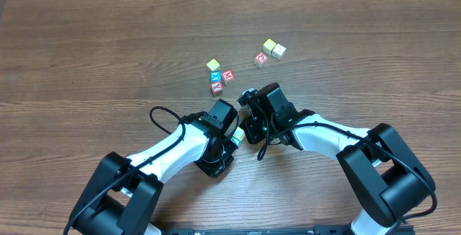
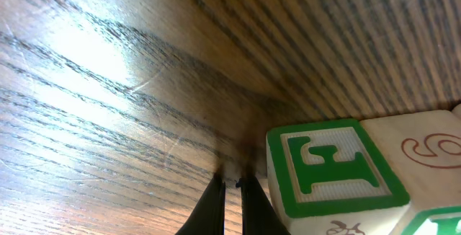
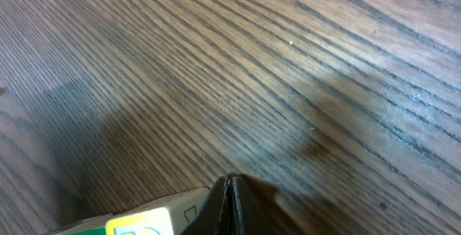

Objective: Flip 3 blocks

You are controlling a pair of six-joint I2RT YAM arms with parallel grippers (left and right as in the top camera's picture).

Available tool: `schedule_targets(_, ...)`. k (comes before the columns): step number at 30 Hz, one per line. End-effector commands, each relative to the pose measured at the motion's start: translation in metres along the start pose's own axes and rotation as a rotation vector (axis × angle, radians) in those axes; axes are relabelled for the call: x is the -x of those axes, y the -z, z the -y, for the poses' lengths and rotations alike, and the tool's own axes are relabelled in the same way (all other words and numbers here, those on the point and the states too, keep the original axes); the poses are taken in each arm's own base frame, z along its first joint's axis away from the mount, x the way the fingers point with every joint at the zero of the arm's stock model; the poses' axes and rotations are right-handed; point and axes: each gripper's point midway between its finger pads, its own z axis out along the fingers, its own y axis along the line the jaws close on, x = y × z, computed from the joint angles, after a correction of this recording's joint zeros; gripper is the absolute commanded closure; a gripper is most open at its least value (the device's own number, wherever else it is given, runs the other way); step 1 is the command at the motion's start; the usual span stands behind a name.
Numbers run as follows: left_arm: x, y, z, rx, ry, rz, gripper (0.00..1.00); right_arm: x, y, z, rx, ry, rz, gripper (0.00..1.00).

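Table [image 1: 86,55]: wood grain, fills the overhead view. Left arm [image 1: 169,148] and right arm [image 1: 324,134] reach in from the near edge, and their wrists stand almost touching near the table's middle.

Left gripper [image 2: 230,195]: clenched, fingers pressed together with nothing between them, tips close to the wood. Right gripper [image 3: 232,195]: clenched the same way on nothing, tips close to the wood.

Green block [image 2: 328,166]: just right of the left fingers, green-framed letter face up. It touches a red-marked block [image 2: 425,148] on its right side.

Block corner [image 3: 137,224]: just left of the right fingers; cannot tell which block.

Yellow block [image 1: 269,45] and cream block [image 1: 279,50]: touching each other, well beyond the right wrist, with a red-marked cube [image 1: 261,59] just beside them. Cluster [image 1: 218,76] of four cubes lies beyond the left wrist.
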Motion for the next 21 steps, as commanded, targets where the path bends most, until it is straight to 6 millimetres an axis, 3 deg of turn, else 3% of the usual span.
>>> schedule_targets(1,-0.004,-0.004,0.001,0.001,0.0,-0.01,0.96,-0.014,-0.009,-0.013,0.05,0.004,-0.046,0.95)
schedule_targets(21,-0.004,-0.004,0.001,0.002,0.0,-0.008,0.96,-0.025,-0.023,-0.009,0.065,-0.023,-0.077,0.95)
